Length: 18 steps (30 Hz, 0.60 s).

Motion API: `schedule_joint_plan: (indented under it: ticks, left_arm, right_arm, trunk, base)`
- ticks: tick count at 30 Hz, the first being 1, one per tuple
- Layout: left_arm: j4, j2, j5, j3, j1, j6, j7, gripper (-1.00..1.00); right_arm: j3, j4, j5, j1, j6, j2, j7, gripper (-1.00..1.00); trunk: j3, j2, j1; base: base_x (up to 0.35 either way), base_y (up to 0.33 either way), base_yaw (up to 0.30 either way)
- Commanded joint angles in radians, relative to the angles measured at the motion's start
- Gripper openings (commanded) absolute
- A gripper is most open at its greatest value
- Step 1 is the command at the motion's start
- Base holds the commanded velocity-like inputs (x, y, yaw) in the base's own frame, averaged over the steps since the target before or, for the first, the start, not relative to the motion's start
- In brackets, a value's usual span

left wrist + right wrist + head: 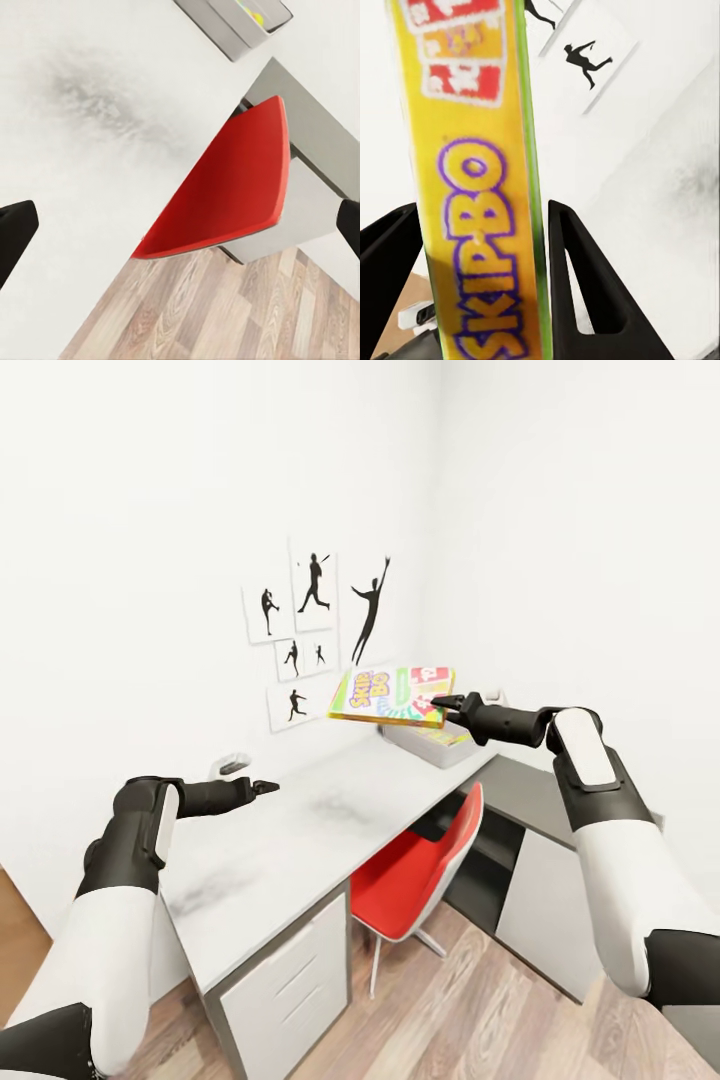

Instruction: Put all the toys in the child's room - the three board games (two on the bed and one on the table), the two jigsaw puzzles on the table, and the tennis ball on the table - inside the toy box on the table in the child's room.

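Right gripper (437, 707) clamps a yellow-green Skip-Bo board game (392, 695), held flat above the toy box (437, 747); box contents mostly hidden; left gripper (268, 787) fingers spread wide, empty, over the table (300, 840).

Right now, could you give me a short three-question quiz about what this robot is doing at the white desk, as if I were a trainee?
1. True or false: the right gripper holds the yellow-green Skip-Bo board game box.
2. The game box hangs above which thing? A) red chair B) pale grey toy box tray C) wood-plank floor
3. Fill in: the left gripper, over the pale grey desk top, is ____.

Key: 1 true; 2 B; 3 open and empty.
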Motion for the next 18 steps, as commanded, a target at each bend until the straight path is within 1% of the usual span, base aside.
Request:
schedule_joint_plan:
  ticks: [1,12,18]
  left_arm:
    - [-0.001,-0.001,-0.01,0.002,-0.001,0.004,-0.01,1.0]
    - [-0.001,-0.005,-0.009,0.002,-0.002,0.004,-0.009,1.0]
    - [-0.001,-0.013,-0.009,0.002,-0.004,0.004,-0.008,1.0]
  right_arm:
    - [-0.001,-0.009,-0.018,-0.001,0.003,-0.001,-0.008,-1.0]
    - [-0.002,-0.029,-0.022,-0.003,0.005,-0.004,-0.009,-1.0]
    - [-0.001,-0.017,-0.021,-0.029,0.007,-0.004,-0.009,-1.0]
  trunk:
    - [-0.002,-0.003,0.001]
    - [-0.005,-0.003,0.001]
    - [-0.013,-0.003,0.001]
  base:
    - [0.073,-0.345,0.002]
    - [0.009,-0.345,0.009]
    - [0.0,-0.345,0.073]
